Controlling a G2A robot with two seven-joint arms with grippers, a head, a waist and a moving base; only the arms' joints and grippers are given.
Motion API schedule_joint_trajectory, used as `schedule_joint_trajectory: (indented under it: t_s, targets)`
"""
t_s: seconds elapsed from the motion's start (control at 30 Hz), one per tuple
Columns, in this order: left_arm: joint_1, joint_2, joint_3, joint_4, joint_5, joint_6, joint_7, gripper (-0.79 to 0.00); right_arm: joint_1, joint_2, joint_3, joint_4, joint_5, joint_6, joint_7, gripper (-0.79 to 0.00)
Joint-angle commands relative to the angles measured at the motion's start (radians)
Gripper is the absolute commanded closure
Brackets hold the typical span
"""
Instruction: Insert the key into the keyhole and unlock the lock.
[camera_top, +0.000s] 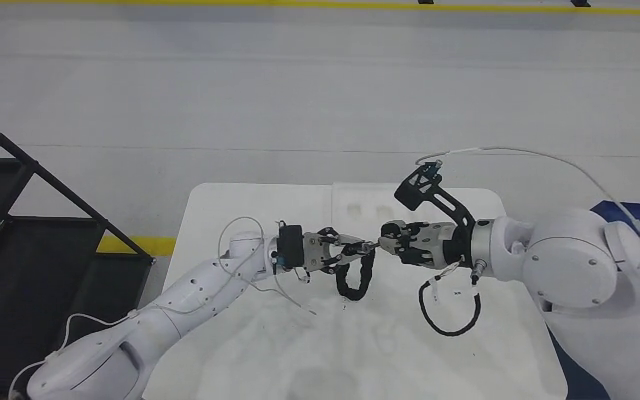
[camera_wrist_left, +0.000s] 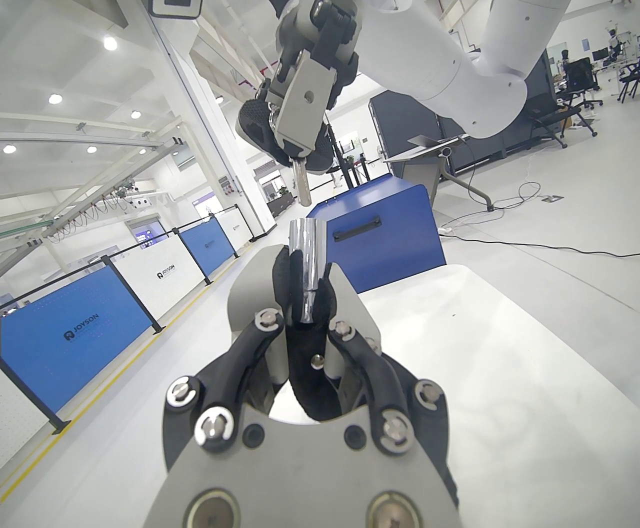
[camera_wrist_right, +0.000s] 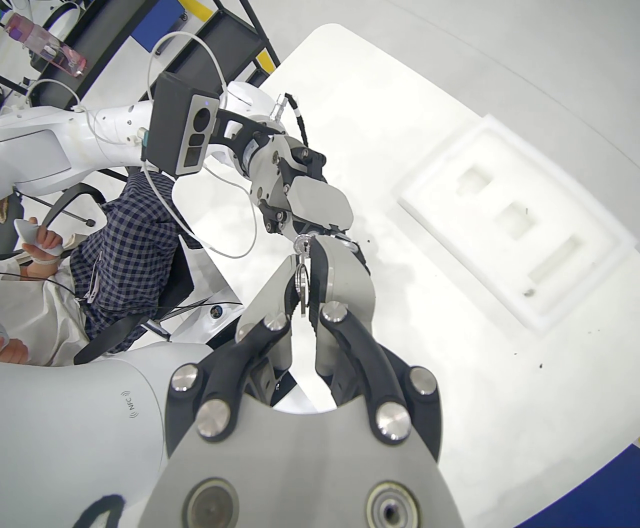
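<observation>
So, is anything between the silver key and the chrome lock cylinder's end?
Nothing visible. The silver key in the right gripper points at the end of the chrome lock cylinder, held by the left gripper, with only open air between them.

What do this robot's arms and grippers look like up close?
The left arm and right arm are smooth, rounded white shells. A thin white cable loops along the left one; a black cable loops at the right wrist. The left gripper and right gripper have grey metal plates, black linkages, silver bolts and black pads.
</observation>
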Motion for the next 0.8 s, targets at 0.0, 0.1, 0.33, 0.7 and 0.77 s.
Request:
schedule_joint_trajectory:
  t_s: [0.0,0.1,0.33,0.7,0.77]
  targets:
    - [0.004,-0.002,-0.006,-0.002,0.005,0.0,-0.004,0.0,0.001,0.0,-0.004,-0.001,-0.003,0.003,0.0,0.0]
    - [0.01,-0.004,-0.016,-0.005,0.013,-0.002,-0.009,0.0,0.001,0.001,-0.008,-0.001,-0.005,0.008,-0.001,0.0]
    - [0.025,-0.007,-0.04,-0.018,0.03,-0.005,-0.023,0.0,-0.001,0.002,-0.017,0.001,-0.01,0.017,-0.005,0.0]
    - [0.048,-0.011,-0.079,-0.028,0.045,-0.021,-0.03,0.0,-0.005,0.005,-0.022,-0.002,-0.021,0.026,-0.01,0.0]
    - [0.052,-0.012,-0.085,-0.029,0.047,-0.022,-0.031,0.0,-0.004,0.006,-0.023,-0.003,-0.025,0.027,-0.011,0.0]
